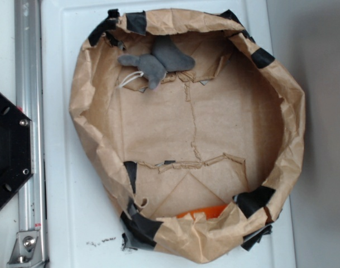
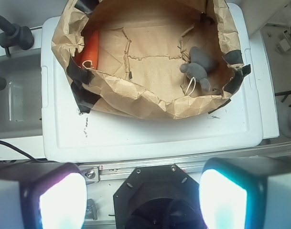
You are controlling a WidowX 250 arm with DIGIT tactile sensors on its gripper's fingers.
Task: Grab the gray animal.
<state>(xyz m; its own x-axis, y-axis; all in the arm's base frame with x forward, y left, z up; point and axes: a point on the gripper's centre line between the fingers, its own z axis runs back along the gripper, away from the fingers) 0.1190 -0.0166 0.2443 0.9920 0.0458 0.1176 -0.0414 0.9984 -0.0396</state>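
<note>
No readable text, seemingly.

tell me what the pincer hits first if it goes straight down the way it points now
Probably the black base mount below the pincer, not the gray animal in the paper bag further ahead; depth is unclear.

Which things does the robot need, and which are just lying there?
Needed:
- gray animal, inside the paper nest
- tool, open, far above it

Just lying there:
- orange carrot
- paper nest
- white board

Orange carrot (image 1: 202, 213) in paper bag (image 1: 91, 106)
</note>
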